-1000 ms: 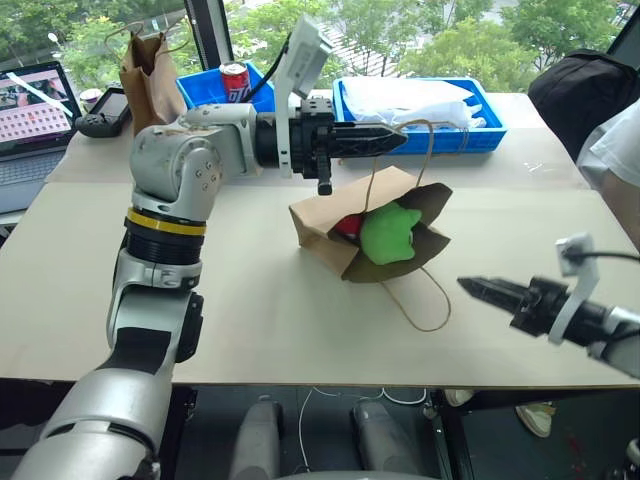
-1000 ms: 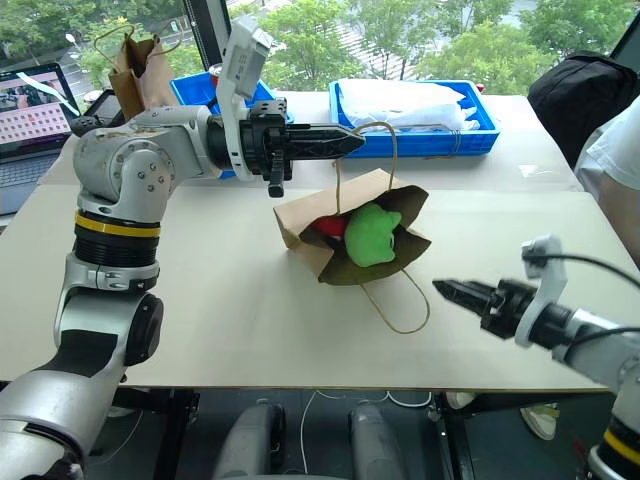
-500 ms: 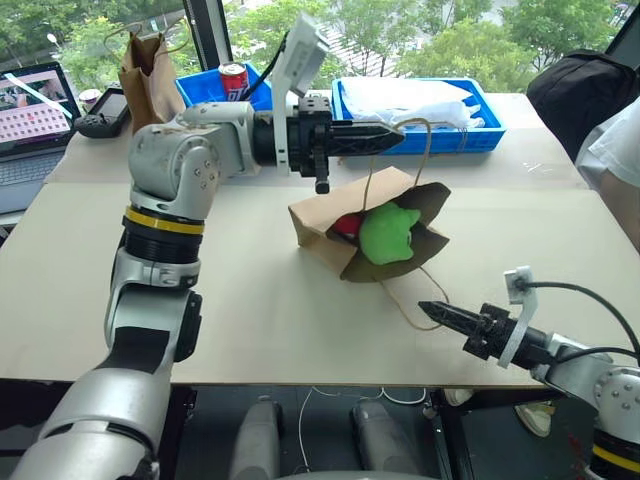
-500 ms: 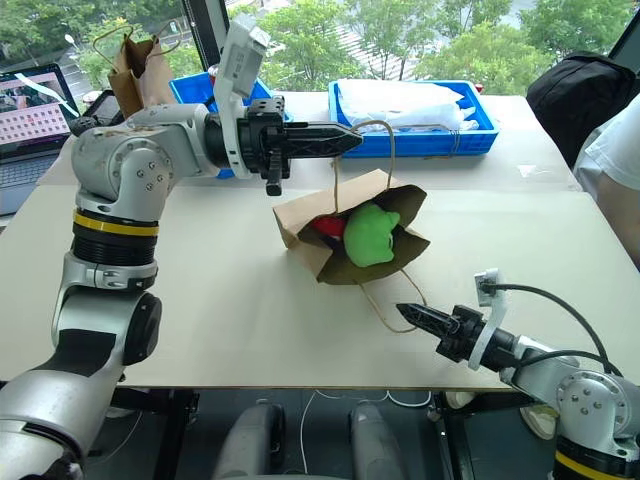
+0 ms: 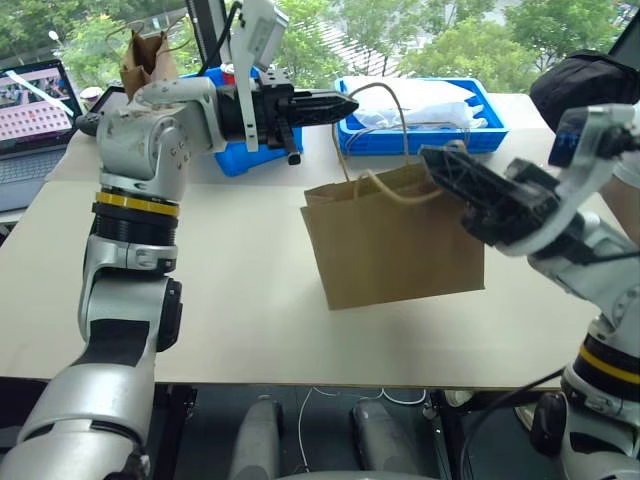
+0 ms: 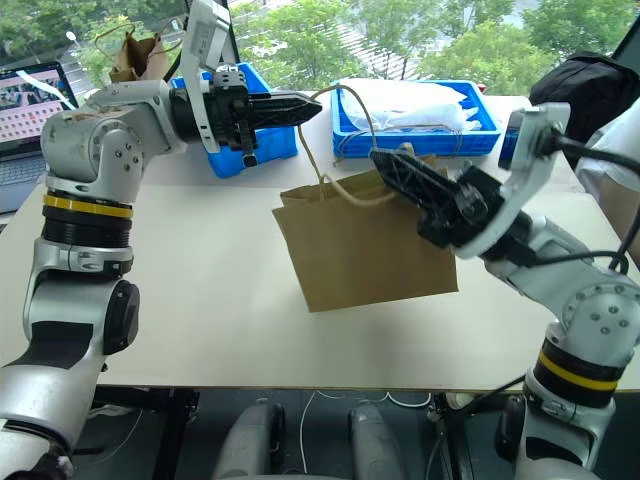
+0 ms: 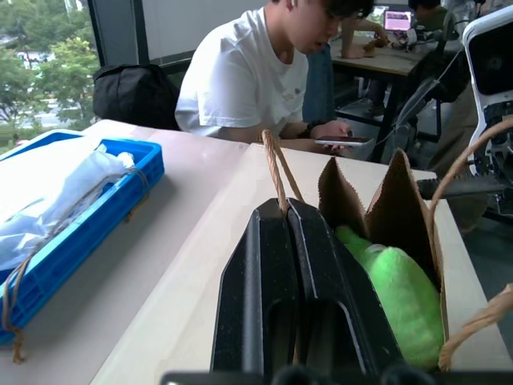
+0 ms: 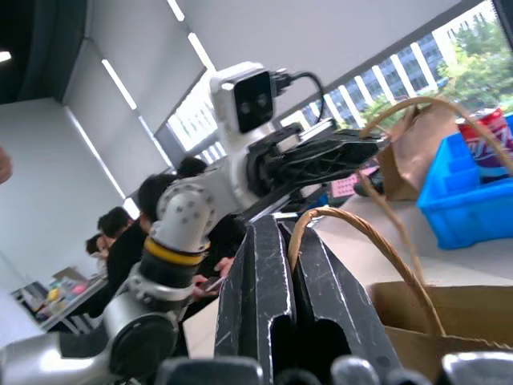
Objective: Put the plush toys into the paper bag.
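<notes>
I've got the paper bag (image 5: pixel 400 240) hanging over the counter (image 5: pixel 240 300), just in front of the blue tray (image 5: pixel 480 135). My left gripper (image 5: pixel 345 103) is pinched on one cord handle, my right gripper (image 5: pixel 432 158) on the other. The green plush toy (image 7: pixel 397 293) sits inside — the red one I can't see, so I judge the loading done or nearly so.

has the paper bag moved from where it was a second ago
Yes. The paper bag lay tipped on its side on the table with the toys showing; now it hangs in the air, held up by its handles by both grippers, in front of the blue tray.
</notes>
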Robot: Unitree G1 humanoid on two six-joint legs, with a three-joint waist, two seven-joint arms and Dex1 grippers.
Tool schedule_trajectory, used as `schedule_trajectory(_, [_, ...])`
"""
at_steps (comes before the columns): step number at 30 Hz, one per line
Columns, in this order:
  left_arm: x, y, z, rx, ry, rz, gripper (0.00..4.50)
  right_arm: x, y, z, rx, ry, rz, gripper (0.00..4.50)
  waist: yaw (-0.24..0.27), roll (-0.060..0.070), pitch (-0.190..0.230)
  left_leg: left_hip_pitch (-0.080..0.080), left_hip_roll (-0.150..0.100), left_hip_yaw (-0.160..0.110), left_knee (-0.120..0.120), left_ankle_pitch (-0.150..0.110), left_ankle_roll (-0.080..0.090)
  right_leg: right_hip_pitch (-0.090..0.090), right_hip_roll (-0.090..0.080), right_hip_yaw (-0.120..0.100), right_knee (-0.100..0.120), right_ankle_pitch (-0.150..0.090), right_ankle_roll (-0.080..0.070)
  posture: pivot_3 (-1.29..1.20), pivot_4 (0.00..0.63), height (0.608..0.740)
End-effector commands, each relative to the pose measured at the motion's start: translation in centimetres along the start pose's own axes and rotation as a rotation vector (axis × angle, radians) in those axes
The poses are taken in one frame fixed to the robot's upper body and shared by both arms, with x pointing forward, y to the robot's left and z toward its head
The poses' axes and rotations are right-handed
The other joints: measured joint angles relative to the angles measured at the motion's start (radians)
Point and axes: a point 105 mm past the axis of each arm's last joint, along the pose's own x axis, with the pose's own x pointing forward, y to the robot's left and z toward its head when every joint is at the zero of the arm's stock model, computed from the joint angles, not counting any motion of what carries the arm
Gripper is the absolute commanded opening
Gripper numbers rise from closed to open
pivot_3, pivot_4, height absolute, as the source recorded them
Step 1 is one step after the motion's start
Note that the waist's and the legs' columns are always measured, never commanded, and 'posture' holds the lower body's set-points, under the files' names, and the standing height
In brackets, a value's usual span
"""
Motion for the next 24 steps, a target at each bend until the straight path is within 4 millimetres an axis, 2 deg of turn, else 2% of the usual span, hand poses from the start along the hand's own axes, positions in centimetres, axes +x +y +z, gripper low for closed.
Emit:
schedule_trajectory(1, [-0.7, -0.1, 2.6, 0.077, -0.051, 0.004, 0.0, 0.2, 1.1, 1.1, -0.008, 0.0, 0.013, 0.02, 0.002, 0.0, 0.0, -0.001, 0.0, 0.0, 0.0, 0.0, 0.0, -0.001, -0.001, 0.0, 0.0, 0.0, 0.0, 0.0, 0.15, 0.665])
schedule_trajectory(4, [-0.6, -0.4, 2.2, 0.054, -0.053, -0.009, 0.0, 0.2, 1.2, 0.7, 0.026, 0.02, 0.004, 0.02, 0.004, 0.0, 0.0, -0.003, -0.001, -0.001, 0.0, 0.0, 0.0, -0.001, -0.001, 0.0, -0.001, 0.0, 0.0, 0.0, 0.15, 0.665])
schedule_trajectory(8, [-0.1, -1.0, 0.9, 0.02, -0.037, -0.036, 0.0, -0.2, 0.0, -1.6, 0.075, 0.072, -0.071, 0.02, 0.002, 0.0, 0.0, -0.002, -0.001, -0.001, 0.001, 0.0, 0.0, 0.0, -0.001, -0.001, 0.0, 0.0, 0.0, 0.0, 0.15, 0.665])
schedule_trajectory(12, [0.1, -1.2, 1.2, 0.014, -0.048, -0.049, 0.0, 0.4, 1.7, -0.8, 0.075, 0.036, -0.015, 0.02, -0.007, 0.0, 0.0, -0.001, -0.001, -0.001, 0.001, 0.001, 0.001, 0.0, -0.001, 0.0, 0.002, 0.0, 0.0, 0.0, 0.15, 0.665])
schedule_trajectory(15, [0.3, -1.4, 1.4, 0.007, -0.055, -0.064, 0.0, 0.1, 1.5, -0.2, 0.071, 0.024, -0.03, 0.02, -0.009, 0.0, 0.0, -0.001, 0.0, -0.001, 0.001, 0.001, 0.001, 0.0, 0.0, 0.0, 0.002, 0.0, 0.0, 0.0, 0.15, 0.665])
schedule_trajectory(20, [0.6, -2.1, 1.3, -0.041, -0.042, -0.099, 0.0, -1.7, -0.8, -0.1, 0.056, 0.04, -0.135, 0.02, -0.003, 0.0, 0.0, -0.001, 0.0, -0.001, 0.001, 0.001, 0.001, 0.0, 0.0, 0.0, 0.001, 0.0, 0.0, 0.0, 0.15, 0.665])
schedule_trajectory(22, [0.6, -3.2, 1.4, -0.073, -0.033, -0.157, 0.0, -2.9, -2.5, 0.2, 0.04, 0.05, -0.21, 0.02, -0.001, 0.0, 0.0, -0.001, -0.001, -0.001, 0.001, 0.001, 0.001, 0.0, 0.0, 0.0, 0.001, 0.0, 0.0, 0.0, 0.15, 0.665])
schedule_trajectory(24, [0.7, -3.9, 1.6, -0.092, -0.025, -0.189, 0.0, -3.5, -3.2, 0.6, 0.028, 0.054, -0.234, 0.02, -0.002, 0.0, 0.0, -0.001, -0.001, -0.001, 0.001, 0.001, 0.001, 0.0, 0.0, 0.0, 0.001, 0.0, 0.0, 0.0, 0.15, 0.665])
